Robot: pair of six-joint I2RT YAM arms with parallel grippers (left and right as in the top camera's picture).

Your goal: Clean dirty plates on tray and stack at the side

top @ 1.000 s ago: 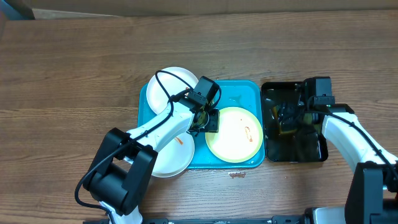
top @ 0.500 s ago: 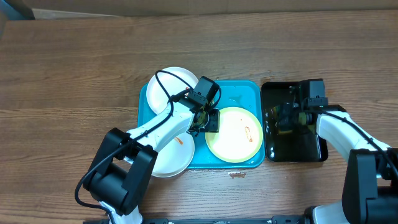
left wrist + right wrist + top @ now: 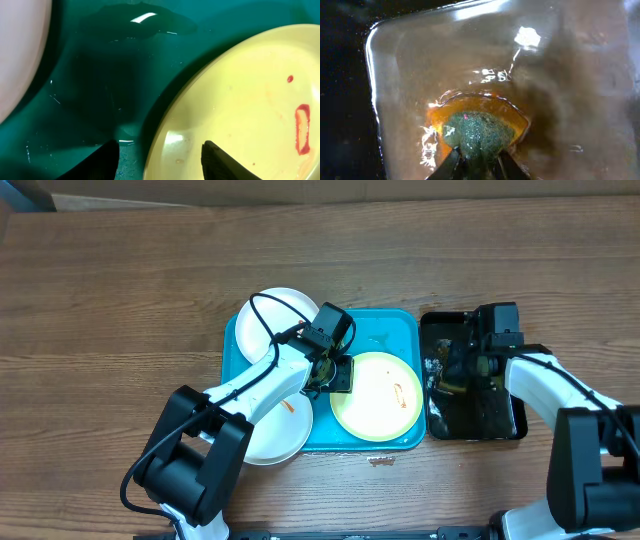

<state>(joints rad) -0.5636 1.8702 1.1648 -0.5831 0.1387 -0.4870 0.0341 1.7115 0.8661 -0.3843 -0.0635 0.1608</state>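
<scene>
The lime-green rimmed plate [image 3: 378, 397] lies at the right of the turquoise tray [image 3: 390, 325] and carries an orange-red smear [image 3: 302, 127]. My left gripper [image 3: 335, 375] is open at that plate's left edge. In the left wrist view the gripper [image 3: 160, 160] straddles the rim of the plate [image 3: 240, 100], one finger over the tray [image 3: 100, 75]. One white plate [image 3: 270, 320] sits at the tray's back left corner. Another white plate [image 3: 275, 430] overhangs its front left. My right gripper [image 3: 479, 165] is shut on a green-topped orange sponge [image 3: 480, 132] in the water.
A narrow black tray [image 3: 500, 420] holding brownish water stands just right of the turquoise tray, with my right arm over it. Bare wooden table surrounds both trays. A small stain marks the table below the turquoise tray's front edge [image 3: 380, 461].
The right gripper's fingers have come together on the sponge, and the right wrist has shifted slightly left over the black tray. The left arm has not moved.
</scene>
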